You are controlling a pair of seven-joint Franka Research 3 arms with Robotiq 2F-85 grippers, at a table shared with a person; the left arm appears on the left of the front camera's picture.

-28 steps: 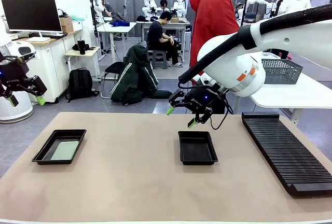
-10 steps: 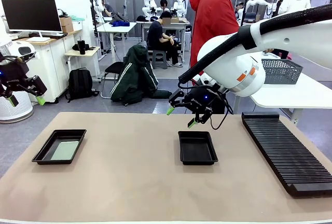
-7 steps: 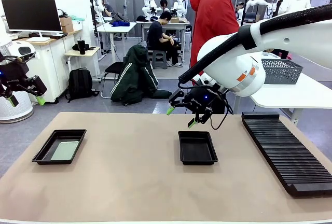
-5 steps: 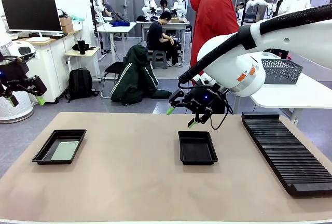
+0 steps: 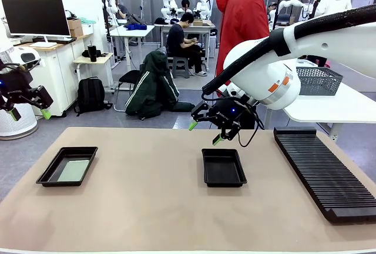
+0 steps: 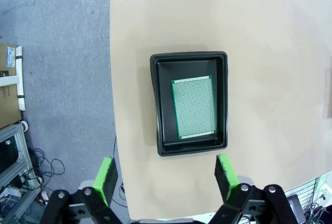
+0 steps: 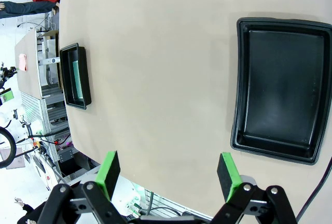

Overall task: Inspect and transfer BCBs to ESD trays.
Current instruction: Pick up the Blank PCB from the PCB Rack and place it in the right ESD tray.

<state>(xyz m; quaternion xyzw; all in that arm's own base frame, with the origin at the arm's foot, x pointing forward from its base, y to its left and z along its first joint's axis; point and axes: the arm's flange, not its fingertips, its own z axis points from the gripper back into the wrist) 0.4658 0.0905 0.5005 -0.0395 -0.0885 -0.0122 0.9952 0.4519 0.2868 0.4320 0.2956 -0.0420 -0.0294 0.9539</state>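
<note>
Board: probably light, stiff, fragile; flat in tray.
Hold: by its long edges.
Left pincer: wide open, empty.
Right pincer: wide open, empty.

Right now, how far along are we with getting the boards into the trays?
Done: one BCB lies flat in the left ESD tray. In hand: nothing; the left hand and right hand are both open and empty. Left: the middle ESD tray, near the right hand, holds no board yet.
</note>
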